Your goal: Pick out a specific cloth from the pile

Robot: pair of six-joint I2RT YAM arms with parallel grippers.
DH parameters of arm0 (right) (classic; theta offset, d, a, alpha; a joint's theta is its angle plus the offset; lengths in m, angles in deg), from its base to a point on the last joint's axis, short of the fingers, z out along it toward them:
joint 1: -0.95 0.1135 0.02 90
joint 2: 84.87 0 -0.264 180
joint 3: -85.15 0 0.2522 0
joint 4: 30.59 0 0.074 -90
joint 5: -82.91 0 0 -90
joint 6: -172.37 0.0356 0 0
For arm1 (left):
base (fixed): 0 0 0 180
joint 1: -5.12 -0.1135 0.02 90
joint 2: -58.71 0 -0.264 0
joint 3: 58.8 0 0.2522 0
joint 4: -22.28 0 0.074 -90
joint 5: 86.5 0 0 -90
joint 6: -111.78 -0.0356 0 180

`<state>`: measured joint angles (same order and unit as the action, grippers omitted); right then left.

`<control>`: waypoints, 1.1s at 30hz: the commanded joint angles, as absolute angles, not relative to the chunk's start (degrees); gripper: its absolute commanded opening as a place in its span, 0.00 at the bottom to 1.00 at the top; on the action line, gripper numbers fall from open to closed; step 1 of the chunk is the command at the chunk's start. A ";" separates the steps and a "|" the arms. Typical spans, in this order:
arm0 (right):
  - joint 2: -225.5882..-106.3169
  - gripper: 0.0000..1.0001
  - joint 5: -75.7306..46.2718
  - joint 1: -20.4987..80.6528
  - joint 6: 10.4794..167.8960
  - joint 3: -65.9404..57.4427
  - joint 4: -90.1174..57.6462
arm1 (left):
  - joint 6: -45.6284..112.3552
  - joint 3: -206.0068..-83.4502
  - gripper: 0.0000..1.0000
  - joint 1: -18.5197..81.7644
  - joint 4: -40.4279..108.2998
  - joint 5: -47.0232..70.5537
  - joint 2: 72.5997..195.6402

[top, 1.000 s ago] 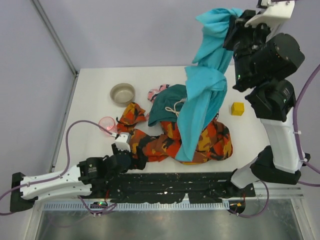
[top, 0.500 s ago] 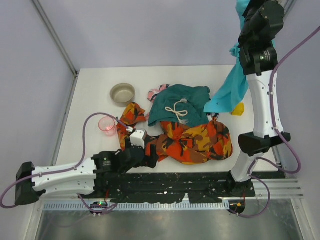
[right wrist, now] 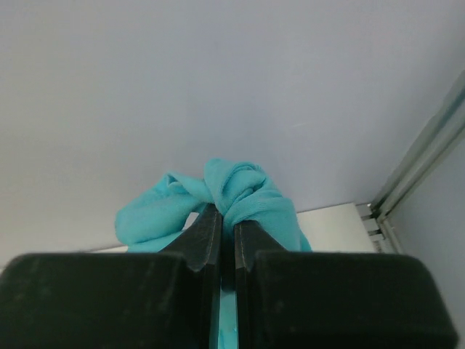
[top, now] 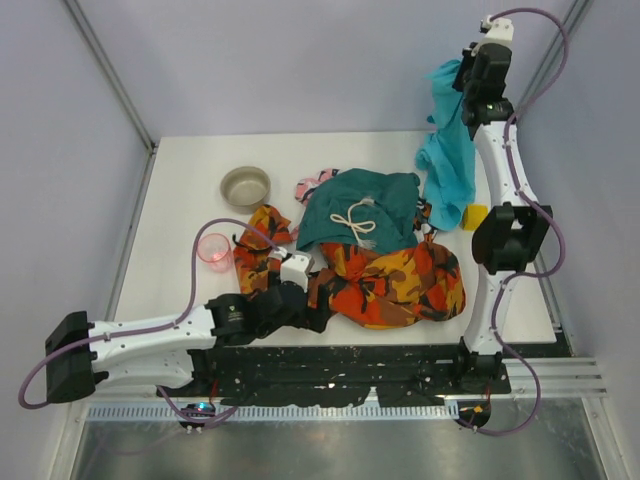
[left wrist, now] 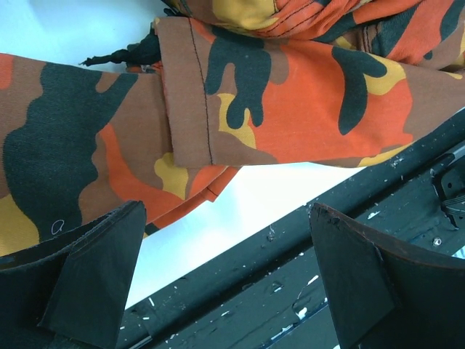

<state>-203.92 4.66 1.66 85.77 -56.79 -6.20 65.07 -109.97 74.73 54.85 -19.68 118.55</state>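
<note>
The turquoise cloth (top: 447,165) hangs from my right gripper (top: 466,85), which is shut on its top, high at the far right, clear of the pile. In the right wrist view the cloth (right wrist: 247,193) bunches over my closed fingers (right wrist: 207,233). The pile (top: 370,245) lies mid-table: the dark teal cloth with a white cord (top: 360,205), the orange-red-black camouflage cloth (top: 390,280) and a small pink piece (top: 313,184). My left gripper (top: 300,305) is open and empty at the camouflage cloth's near left edge; that cloth (left wrist: 218,94) fills the left wrist view beyond my fingertips (left wrist: 102,254).
A beige bowl (top: 245,186) and a pink cup (top: 214,248) stand left of the pile. A yellow block (top: 475,215) sits at the right, behind the hanging cloth. A black metal beam runs along the table's near edge.
My right arm has swung the turquoise cloth up and off the pile toward the far right corner. My left gripper has slid right along the near edge of the camouflage cloth.
</note>
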 commanded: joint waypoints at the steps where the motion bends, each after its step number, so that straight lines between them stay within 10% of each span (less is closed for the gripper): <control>1: -209.21 0.05 -6.11 1.92 88.43 -62.89 -11.65 | 64.32 -110.88 1.00 74.21 51.16 -20.31 117.60; 8: -217.68 0.05 0.27 1.83 91.24 -65.74 -12.96 | 64.15 -110.44 1.00 73.24 50.54 -20.40 117.42; 16: -202.48 0.07 14.35 -0.10 96.00 -26.83 -31.06 | 64.85 -110.09 1.00 73.06 51.42 -19.79 117.07; 18: -199.49 0.28 13.05 -0.19 96.00 -22.77 -30.90 | 65.11 -109.83 1.00 72.97 51.68 -19.87 116.72; 19: -198.00 0.61 12.60 -0.19 96.08 -22.31 -28.81 | 65.29 -109.91 1.00 72.97 52.12 -19.96 116.46; 21: -195.54 0.95 12.43 -0.19 96.08 -22.57 -24.24 | 65.29 -110.17 1.00 72.97 53.35 -20.49 115.76; 33: -165.33 0.95 8.38 -0.19 94.07 -10.99 1.63 | 67.66 -110.79 1.00 72.80 65.03 -27.26 105.92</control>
